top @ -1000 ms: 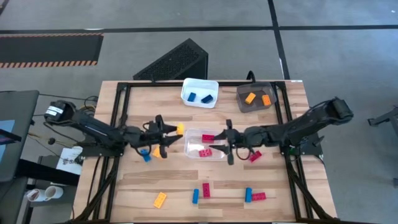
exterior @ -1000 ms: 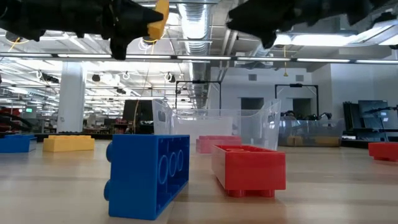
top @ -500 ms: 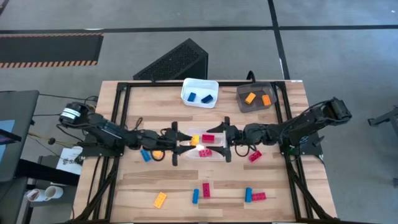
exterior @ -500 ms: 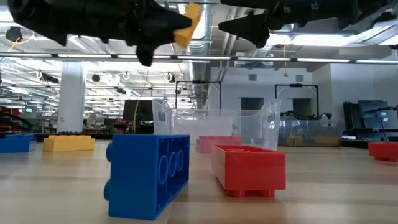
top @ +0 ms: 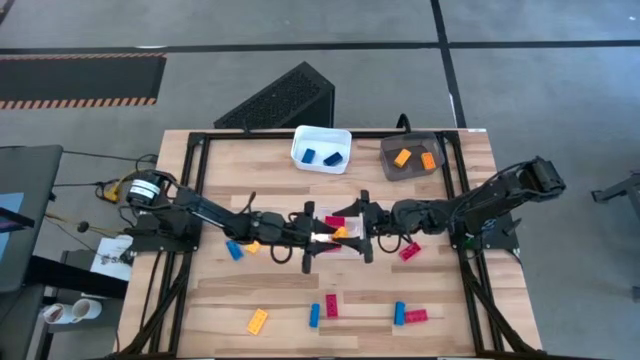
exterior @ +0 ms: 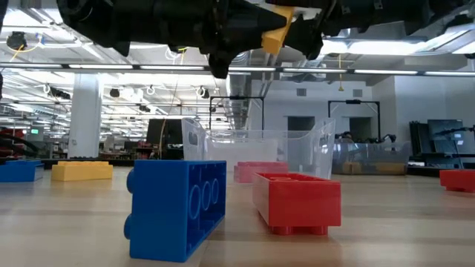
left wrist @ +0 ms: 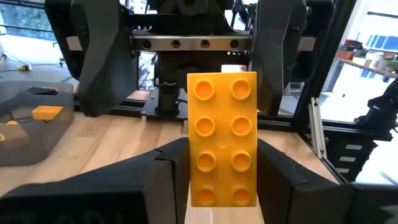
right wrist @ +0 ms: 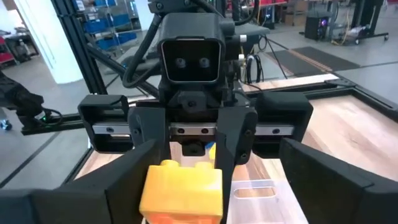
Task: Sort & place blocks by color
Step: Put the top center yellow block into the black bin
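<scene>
My left gripper (top: 318, 238) is shut on a yellow-orange brick (left wrist: 222, 146), held in the air above the clear bin (top: 350, 247) at mid-table. The brick also shows in the low view (exterior: 278, 33) and the right wrist view (right wrist: 180, 186). My right gripper (top: 364, 227) faces it from the table's right, open. Its fingers (right wrist: 81, 193) stand on either side of the brick's free end without touching it. Red bricks (top: 334, 221) lie in the clear bin. My left gripper pinches the brick's two long sides (left wrist: 189, 186) between its two fingers, at the end nearest the wrist. The fingers lie roughly level, pointing toward the table's right, along the brick. The brick sticks out past the fingertips, studs toward the wrist camera, clear of the bin.
A white bin (top: 321, 148) with blue bricks and a grey bin (top: 408, 157) with orange bricks stand at the far edge. Loose bricks lie left of the clear bin (top: 233, 249), right of it (top: 409, 251) and near the front edge (top: 257, 320) (top: 314, 314) (top: 399, 313).
My left gripper has carried the yellow-orange brick toward the table's right, from left of the clear bin to above it, in between my right gripper's open fingers. The brick stays clear of the table.
</scene>
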You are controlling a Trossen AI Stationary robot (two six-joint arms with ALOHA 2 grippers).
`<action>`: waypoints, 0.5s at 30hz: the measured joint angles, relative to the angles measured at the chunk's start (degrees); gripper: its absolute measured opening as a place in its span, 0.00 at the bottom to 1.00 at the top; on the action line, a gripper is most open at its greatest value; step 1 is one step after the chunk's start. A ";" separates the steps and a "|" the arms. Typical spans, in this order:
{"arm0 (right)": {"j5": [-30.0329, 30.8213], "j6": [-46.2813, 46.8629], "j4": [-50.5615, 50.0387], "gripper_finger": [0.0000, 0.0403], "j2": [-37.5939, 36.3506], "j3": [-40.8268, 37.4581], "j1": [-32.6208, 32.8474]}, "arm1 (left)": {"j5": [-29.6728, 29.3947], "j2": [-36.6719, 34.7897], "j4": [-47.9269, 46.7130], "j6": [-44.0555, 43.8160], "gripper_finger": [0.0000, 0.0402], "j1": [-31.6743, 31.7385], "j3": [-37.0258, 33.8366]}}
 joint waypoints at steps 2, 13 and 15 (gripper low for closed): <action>0.09 0.21 -0.12 0.85 -0.02 0.00 0.15 | -0.35 0.00 -0.10 -0.02 0.26 0.01 0.02; -1.03 1.01 -1.57 0.67 -0.02 0.00 0.40 | -4.02 -0.39 -0.13 0.02 0.26 -0.14 0.04; -1.03 0.99 -1.50 0.66 -0.02 0.00 0.40 | -4.13 -0.39 -0.13 0.02 0.26 -0.14 0.04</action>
